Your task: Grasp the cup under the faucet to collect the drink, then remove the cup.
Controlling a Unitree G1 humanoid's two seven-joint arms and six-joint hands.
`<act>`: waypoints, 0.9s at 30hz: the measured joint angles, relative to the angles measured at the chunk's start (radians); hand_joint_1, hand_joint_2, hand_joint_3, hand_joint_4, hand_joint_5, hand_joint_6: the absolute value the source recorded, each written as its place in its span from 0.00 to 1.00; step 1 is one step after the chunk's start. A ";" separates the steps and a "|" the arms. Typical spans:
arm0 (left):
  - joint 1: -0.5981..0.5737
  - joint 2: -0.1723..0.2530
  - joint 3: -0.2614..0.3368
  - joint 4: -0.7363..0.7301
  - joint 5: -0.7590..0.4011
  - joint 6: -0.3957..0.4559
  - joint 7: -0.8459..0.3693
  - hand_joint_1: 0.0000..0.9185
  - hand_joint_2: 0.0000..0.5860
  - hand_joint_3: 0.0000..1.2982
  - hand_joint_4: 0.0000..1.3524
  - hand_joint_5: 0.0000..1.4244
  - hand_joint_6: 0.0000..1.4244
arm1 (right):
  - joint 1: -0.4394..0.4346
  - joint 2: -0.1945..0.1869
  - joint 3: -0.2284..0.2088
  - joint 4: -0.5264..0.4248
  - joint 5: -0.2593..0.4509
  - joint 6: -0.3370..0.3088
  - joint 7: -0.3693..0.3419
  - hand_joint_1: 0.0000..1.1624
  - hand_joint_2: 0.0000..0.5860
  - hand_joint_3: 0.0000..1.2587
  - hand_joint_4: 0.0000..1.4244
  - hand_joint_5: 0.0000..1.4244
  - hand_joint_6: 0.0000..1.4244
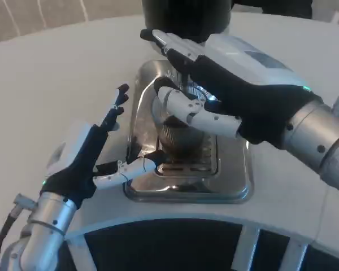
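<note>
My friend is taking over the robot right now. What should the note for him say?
Right hand: open near the cup, not holding it.
Left hand: open beside the tray, holding nothing; one fingertip is at the tray's left edge.
Cup: standing on the tray's grate, right below the black dispenser. The faucet itself is hidden by the right hand.
Done: cup sits under the dispenser.
Left: collect the drink, if not yet done; I cannot tell how full the cup is. Then lift the cup away from the tray.
</note>
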 measured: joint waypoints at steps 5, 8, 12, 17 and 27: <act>-0.024 -0.001 -0.016 0.029 0.003 0.000 0.007 0.40 0.12 0.03 0.00 0.09 0.16 | 0.020 -0.001 -0.013 -0.014 -0.002 -0.004 0.000 0.00 1.00 0.00 0.00 0.00 0.00; -0.026 -0.001 -0.018 0.037 0.003 -0.001 0.009 0.40 0.12 0.03 0.00 0.09 0.16 | 0.045 -0.005 -0.041 -0.039 -0.006 -0.004 0.000 0.00 1.00 0.00 0.00 0.00 0.00; -0.027 -0.001 -0.019 0.042 0.003 -0.007 0.010 0.40 0.12 0.03 0.00 0.09 0.16 | 0.084 -0.009 -0.093 -0.083 -0.020 -0.003 -0.002 0.00 1.00 0.00 0.00 0.00 0.00; -0.028 0.000 -0.019 0.046 -0.003 -0.011 0.010 0.40 0.12 0.03 0.00 0.09 0.16 | 0.144 -0.014 -0.174 -0.184 -0.023 0.000 -0.002 0.00 1.00 0.00 0.00 0.00 0.00; -0.032 -0.001 -0.030 0.049 -0.004 -0.017 0.010 0.40 0.13 0.03 0.00 0.09 0.15 | 0.328 -0.012 -0.378 -0.327 -0.022 0.002 -0.013 0.00 1.00 0.00 0.00 0.00 0.00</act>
